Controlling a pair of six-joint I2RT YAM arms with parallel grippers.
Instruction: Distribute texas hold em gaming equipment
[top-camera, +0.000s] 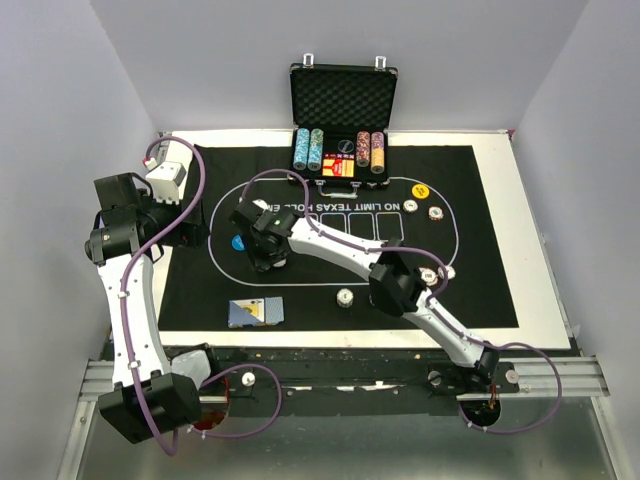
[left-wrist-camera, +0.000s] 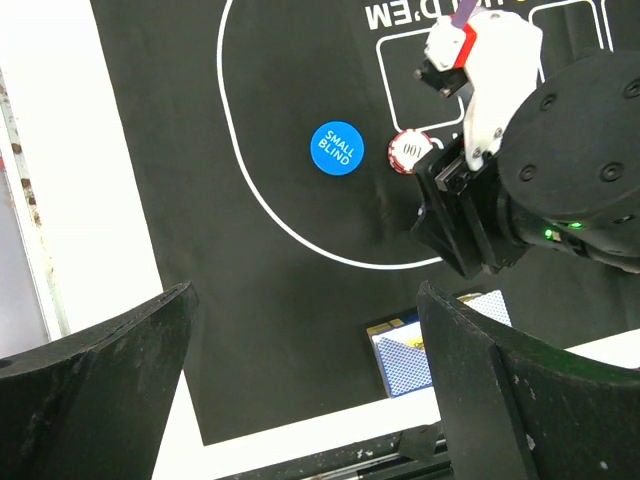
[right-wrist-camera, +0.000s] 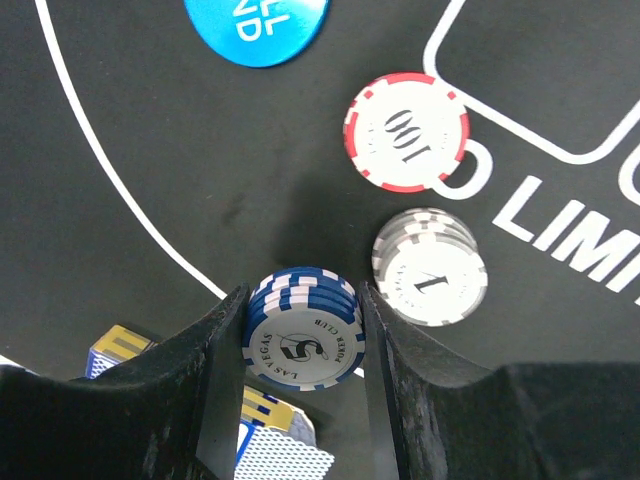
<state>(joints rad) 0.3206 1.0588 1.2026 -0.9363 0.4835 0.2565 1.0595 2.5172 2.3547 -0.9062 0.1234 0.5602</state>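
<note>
Right gripper (right-wrist-camera: 303, 300) is half closed on a stack of blue chips (right-wrist-camera: 300, 350) by the mat's white curve. Left gripper (left-wrist-camera: 305, 295) gapes, empty. White chips (right-wrist-camera: 430, 280) crowd its two o'clock, so a crooked release might topple both.

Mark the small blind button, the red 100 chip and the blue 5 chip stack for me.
small blind button (left-wrist-camera: 337, 148): left wrist view, centre of its blue face.
red 100 chip (right-wrist-camera: 407, 131): right wrist view, on the printed white centre.
blue 5 chip stack (right-wrist-camera: 302, 347): right wrist view, top chip's face.
</note>
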